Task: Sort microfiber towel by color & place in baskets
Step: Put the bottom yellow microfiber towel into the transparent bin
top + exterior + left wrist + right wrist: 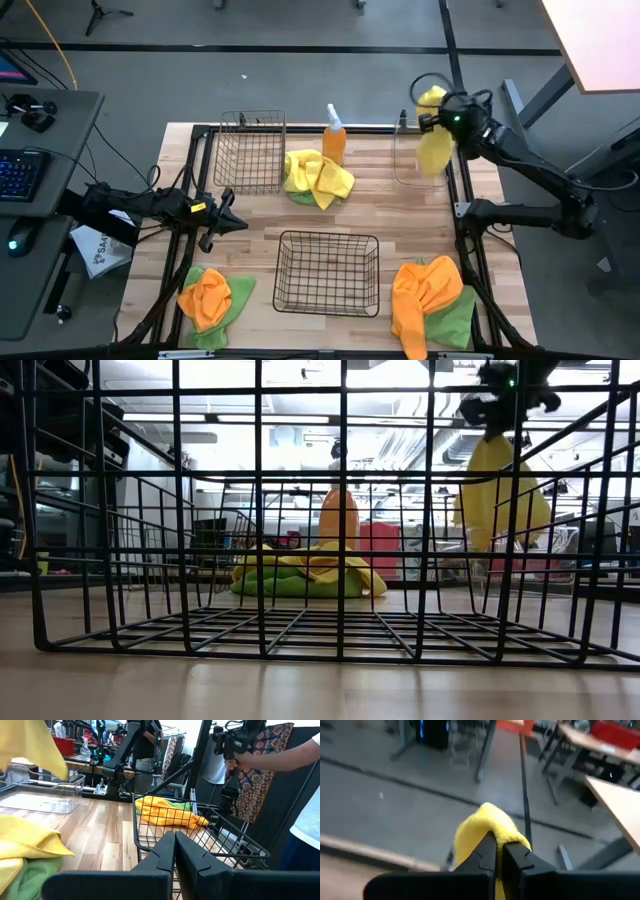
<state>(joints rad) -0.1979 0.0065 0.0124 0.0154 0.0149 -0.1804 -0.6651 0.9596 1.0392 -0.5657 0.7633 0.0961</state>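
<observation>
The right gripper (440, 112) is pinching a yellow towel (434, 150) in closed jaws; the cloth is hanging lengthwise straight down over the clear bin (418, 160), so release looks imminent. The left gripper (228, 222), jaws together, is waiting well apart from that bin.

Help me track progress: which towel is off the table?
The yellow microfiber towel pinched in the right gripper, hanging above the clear plastic bin; all others lie on the wood.
</observation>
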